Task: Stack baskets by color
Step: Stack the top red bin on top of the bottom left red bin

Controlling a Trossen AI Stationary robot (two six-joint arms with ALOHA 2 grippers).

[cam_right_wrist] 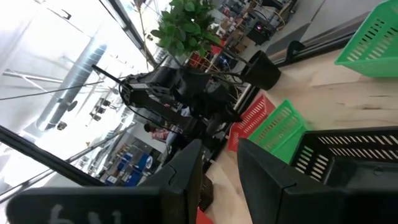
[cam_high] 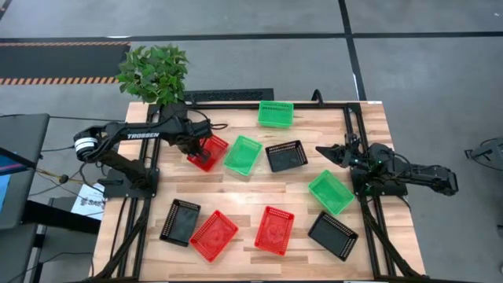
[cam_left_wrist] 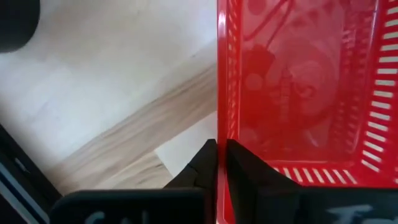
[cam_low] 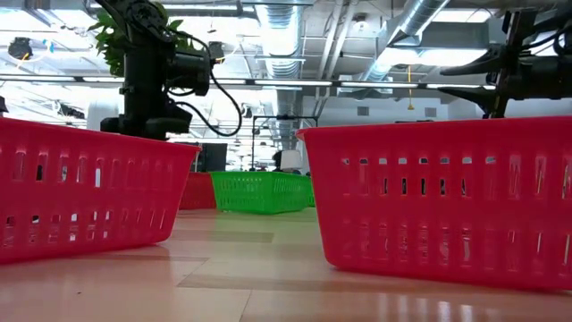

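Note:
Nine small mesh baskets lie scattered on the wooden table. My left gripper (cam_high: pixel 196 146) points down at the far left, shut on a red basket (cam_high: pixel 210 152). Next to that basket lie a green one (cam_high: pixel 243 155) and a black one (cam_high: pixel 286 156). Another green basket (cam_high: pixel 275 113) sits at the far edge and a third (cam_high: pixel 331 191) at the right. Two red baskets (cam_high: pixel 213 235) (cam_high: pixel 274 229) and two black ones (cam_high: pixel 181 222) (cam_high: pixel 332 234) lie along the near edge. My right gripper (cam_right_wrist: pixel 219 167) waits open at the right, pointing level. My left gripper (cam_left_wrist: pixel 219 150) pinches the rim of the red basket's side wall (cam_left_wrist: pixel 219 118), on the side toward the table's left edge. One finger (cam_left_wrist: pixel 205 158) is outside the wall and the other (cam_left_wrist: pixel 239 163) inside the basket. The fingers come from above, pointing down. The basket sits level.
A potted green plant (cam_high: pixel 153 73) stands at the far left corner, behind my left arm. A black frame (cam_high: pixel 350 126) runs along the table's edges. Bare wood shows in the middle of the table (cam_high: pixel 259 192), between the far and near rows of baskets.

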